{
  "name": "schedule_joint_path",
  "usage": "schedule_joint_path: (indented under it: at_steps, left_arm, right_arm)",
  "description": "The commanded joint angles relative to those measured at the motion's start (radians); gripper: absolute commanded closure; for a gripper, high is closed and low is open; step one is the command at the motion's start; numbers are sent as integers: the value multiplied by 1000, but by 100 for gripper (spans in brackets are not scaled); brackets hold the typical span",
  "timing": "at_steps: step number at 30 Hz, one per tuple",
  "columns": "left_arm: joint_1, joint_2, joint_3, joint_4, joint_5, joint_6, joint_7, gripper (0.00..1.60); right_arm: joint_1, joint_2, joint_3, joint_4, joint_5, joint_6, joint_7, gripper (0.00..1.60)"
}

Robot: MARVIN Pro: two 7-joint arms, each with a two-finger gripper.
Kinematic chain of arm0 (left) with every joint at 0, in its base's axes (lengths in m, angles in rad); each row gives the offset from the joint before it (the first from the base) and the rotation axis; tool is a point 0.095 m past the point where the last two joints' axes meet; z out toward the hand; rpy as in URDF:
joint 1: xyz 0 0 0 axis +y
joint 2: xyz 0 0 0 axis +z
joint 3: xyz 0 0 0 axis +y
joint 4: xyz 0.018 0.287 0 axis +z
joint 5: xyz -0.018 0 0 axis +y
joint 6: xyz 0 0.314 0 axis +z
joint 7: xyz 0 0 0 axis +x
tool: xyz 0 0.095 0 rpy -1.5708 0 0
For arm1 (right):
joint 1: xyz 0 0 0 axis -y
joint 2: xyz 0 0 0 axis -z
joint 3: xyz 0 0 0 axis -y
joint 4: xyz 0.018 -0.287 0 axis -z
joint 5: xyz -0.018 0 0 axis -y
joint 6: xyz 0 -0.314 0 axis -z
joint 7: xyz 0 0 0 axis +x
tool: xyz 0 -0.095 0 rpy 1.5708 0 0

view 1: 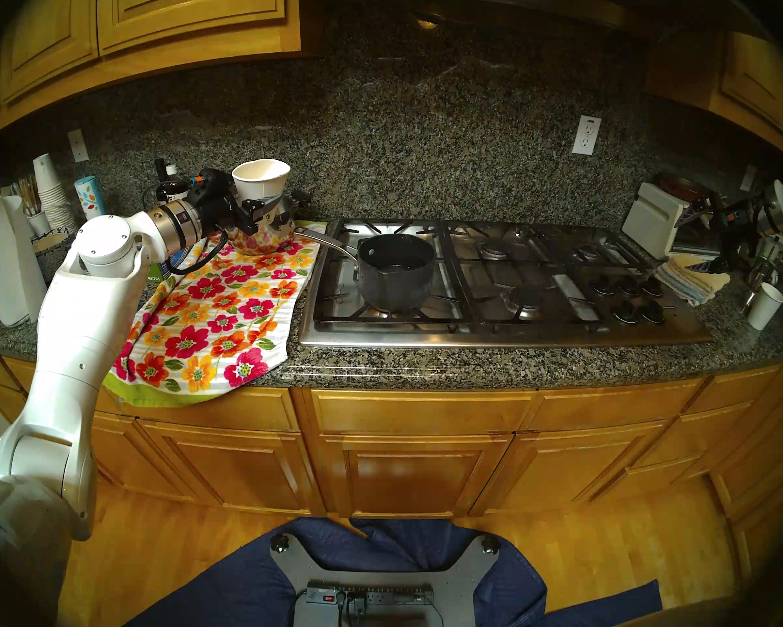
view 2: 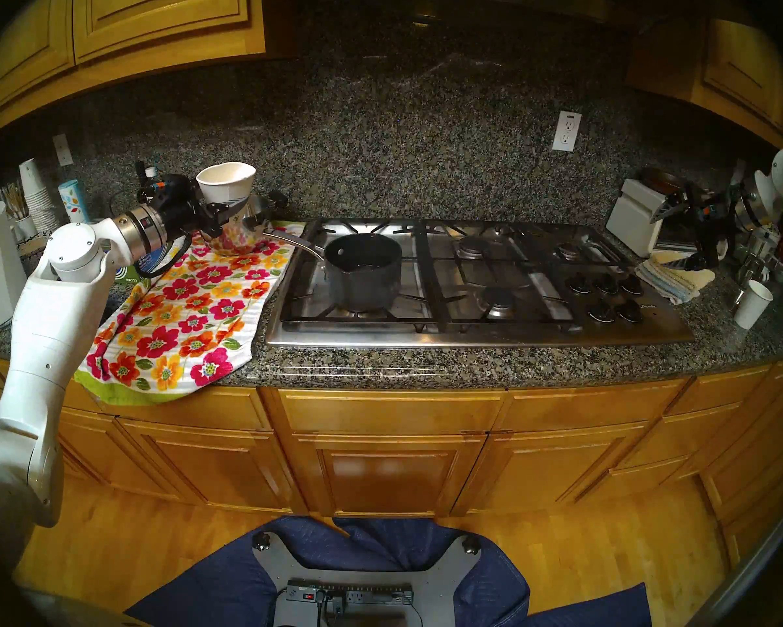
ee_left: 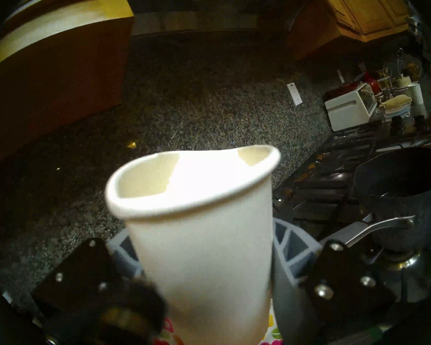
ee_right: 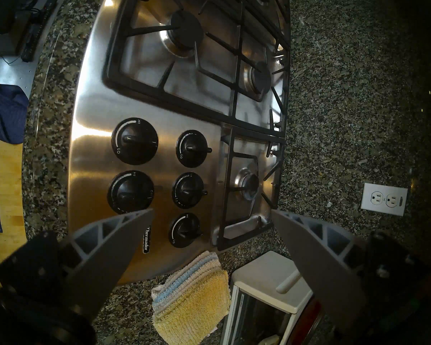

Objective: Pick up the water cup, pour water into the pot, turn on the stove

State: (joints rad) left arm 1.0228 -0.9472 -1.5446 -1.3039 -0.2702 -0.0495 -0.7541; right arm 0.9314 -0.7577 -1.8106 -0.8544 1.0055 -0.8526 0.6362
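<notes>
1 water cup point(view 1: 261, 181) upright, mouth up, left gripper point(view 1: 263, 210) clamped

A matt white paper cup point(view 1: 261, 178), rim crumpled, beside a matt dark pot point(view 1: 396, 271) on a glossy brushed-steel stove point(view 1: 507, 332) with black iron grates; speckled polished granite counter point(view 1: 471, 363), floral cloth towel point(view 1: 217, 314), varnished wood cabinets point(view 1: 416, 458).

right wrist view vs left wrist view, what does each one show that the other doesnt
Only the right wrist view shows the stove knobs close up, and the right tool open and empty.

Only the left wrist view shows the paper cup, squeezed out of round, clamped in the left tool, and the dark pot on the grates.

Both show the folded yellow cloth, the white toaster oven and the wall outlet.
</notes>
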Motion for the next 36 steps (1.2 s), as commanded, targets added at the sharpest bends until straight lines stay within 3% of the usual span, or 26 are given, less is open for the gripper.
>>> schedule_joint_path:
  at_steps: [1,9,21,26,36]
  left_arm:
    - [28,-9,-40,-16,27,-91,81,94]
    - [42,-15,-46,64,83,-164,151,96]
    - [43,-39,-80,175,64,-227,159,93]
    - [-8,-54,-106,250,-11,-169,120,93]
    - [-55,-59,-100,352,-25,-163,61,92]
  right_arm:
    - [27,-9,7,21,3,-2,-9,0]
    - [27,-9,7,21,3,-2,-8,0]
    - [27,-9,7,21,3,-2,-8,0]
    - [26,-10,7,20,4,-1,-8,0]
    - [26,-10,7,20,4,-1,-7,0]
